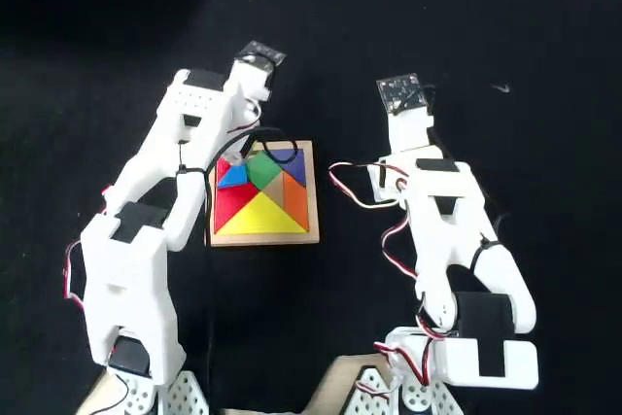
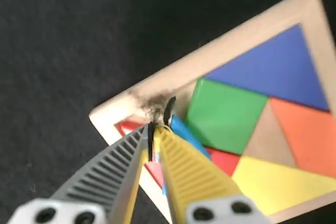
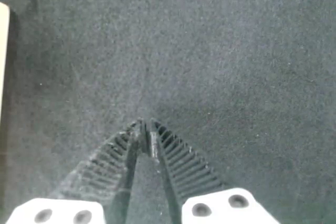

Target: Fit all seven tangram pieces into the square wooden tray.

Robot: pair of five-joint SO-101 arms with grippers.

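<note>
Tangram pieces of bright painted wood lie in the square wooden tray [image 1: 262, 237], which sits on the black cloth [image 1: 486, 46] between the two white arms. On the left, the left gripper [image 2: 156, 139] has its fingers pressed together and holds nothing. Its tips are down at the tray's far left corner, right at the small light blue triangle [image 2: 181, 129]. That piece looks a bit crooked, so I think it needs one more nudge.

The green square [image 2: 226, 114], dark blue triangle [image 2: 278, 66], red piece [image 2: 223, 161], yellow triangle [image 2: 273, 182] and orange parallelogram [image 2: 307, 129] look snug. I cannot tell if the tan triangle [image 2: 268, 142] is a piece or bare tray.

On the right, the right gripper [image 3: 144, 129] is squeezed together over bare cloth, apart from the tray.
</note>
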